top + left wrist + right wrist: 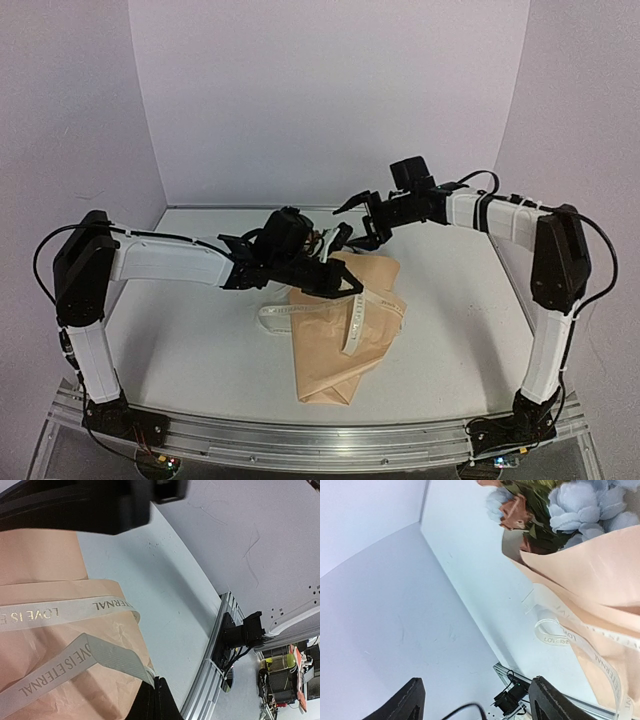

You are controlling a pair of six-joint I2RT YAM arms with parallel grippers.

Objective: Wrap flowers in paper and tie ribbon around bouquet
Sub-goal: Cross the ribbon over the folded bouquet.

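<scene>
left gripper [155, 686]: jaws together, pinching ribbon [60, 612] end over the paper [45, 560]
right gripper [477, 680]: jaws apart, nothing between them, raised just beyond the flowers [570, 505]
bouquet [335, 335]: lying mid-table [190, 340], narrow end toward arm bases, flower heads toward back wall
ribbon: draped across the cone, slack loop on its left side

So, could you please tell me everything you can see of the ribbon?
The ribbon is a narrow, cream-white woven band printed LOVE IS ETERNAL. It lies slack in two strands across the kraft paper bouquet, loops onto the table beside it, and one strand is pinched in the left fingers.
</scene>
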